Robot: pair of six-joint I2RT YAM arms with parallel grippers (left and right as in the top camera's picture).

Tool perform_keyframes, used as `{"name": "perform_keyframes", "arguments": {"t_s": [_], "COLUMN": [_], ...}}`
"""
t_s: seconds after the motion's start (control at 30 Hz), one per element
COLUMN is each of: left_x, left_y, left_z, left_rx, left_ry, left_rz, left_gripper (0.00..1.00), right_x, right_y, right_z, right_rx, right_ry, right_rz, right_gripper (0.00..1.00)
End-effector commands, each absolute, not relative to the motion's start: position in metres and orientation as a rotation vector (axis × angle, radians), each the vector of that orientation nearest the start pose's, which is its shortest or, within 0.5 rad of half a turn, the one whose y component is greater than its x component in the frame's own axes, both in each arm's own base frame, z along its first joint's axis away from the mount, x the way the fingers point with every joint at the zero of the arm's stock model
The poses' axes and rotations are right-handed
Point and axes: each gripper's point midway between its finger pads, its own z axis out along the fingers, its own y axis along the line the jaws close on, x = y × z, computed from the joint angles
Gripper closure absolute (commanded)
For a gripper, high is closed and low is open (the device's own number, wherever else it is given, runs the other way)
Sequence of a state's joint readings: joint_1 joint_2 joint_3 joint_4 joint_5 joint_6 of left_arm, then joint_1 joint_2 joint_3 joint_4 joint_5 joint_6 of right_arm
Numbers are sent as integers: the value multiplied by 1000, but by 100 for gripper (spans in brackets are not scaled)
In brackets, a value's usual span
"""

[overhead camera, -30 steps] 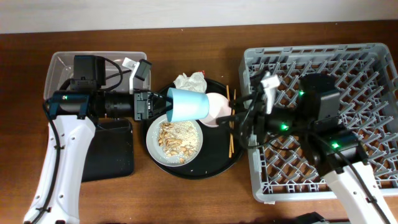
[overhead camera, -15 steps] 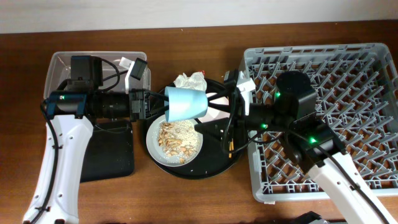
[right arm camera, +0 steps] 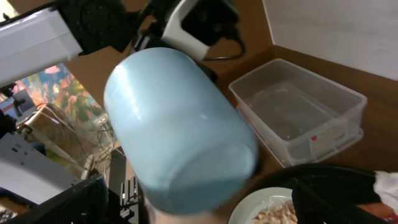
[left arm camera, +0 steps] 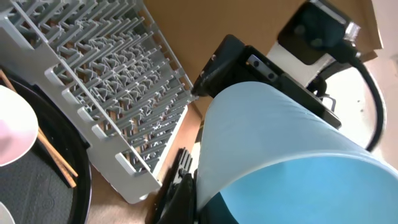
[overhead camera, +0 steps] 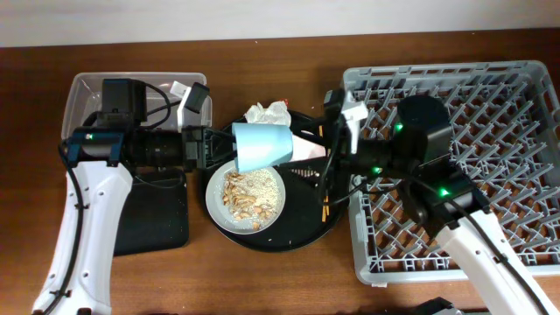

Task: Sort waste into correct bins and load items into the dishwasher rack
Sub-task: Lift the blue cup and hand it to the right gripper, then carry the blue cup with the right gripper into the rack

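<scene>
the grey rack point(overhead camera: 490, 114) sits on the desk point(overhead camera: 262, 271) at my right. above the plate point(overhead camera: 216, 208) of rice point(overhead camera: 258, 184), the light-blue cup point(overhead camera: 262, 146) hangs sideways, my left fingers point(overhead camera: 223, 147) clamped on its rim end; my right fingers point(overhead camera: 308, 150) stand apart near its base.

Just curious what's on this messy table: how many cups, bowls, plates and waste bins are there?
light-blue cup: 1
bowl: 1
plate: 1
bins: 2, the clear tub and the flat black tray
Total: 5

Dk brown wood table point(overhead camera: 262, 280) — pale wall point(overhead camera: 262, 17) behind
</scene>
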State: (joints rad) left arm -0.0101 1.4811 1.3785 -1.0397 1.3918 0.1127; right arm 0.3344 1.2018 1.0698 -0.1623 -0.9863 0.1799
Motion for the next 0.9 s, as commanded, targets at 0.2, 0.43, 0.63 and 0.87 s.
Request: {"name": "perform_keyframes", "arguments": {"t_s": [0.2,0.43,0.63,0.87], "left_x": [281,270,266,270], "left_y": [-172,-188,-195,-192], "left_z": [323,323,321,318], "left_rx": [498,563,594,579], "left_ry": [2062,2069,2081,2099], "left_rz": [-1780,-1813,-1813,-1782], "left_gripper": [100,100,100,1], "right_x": [257,239,239,238], "right_y": [248,272,273,272], "right_z": [345,347,347,351], "right_rx": [-919,-1011,-1012,-999], "right_ry": [1678,1624,1622,1624], "right_rz": [1352,1397,1397,1399], "right_gripper": [4,5,31,36]}}
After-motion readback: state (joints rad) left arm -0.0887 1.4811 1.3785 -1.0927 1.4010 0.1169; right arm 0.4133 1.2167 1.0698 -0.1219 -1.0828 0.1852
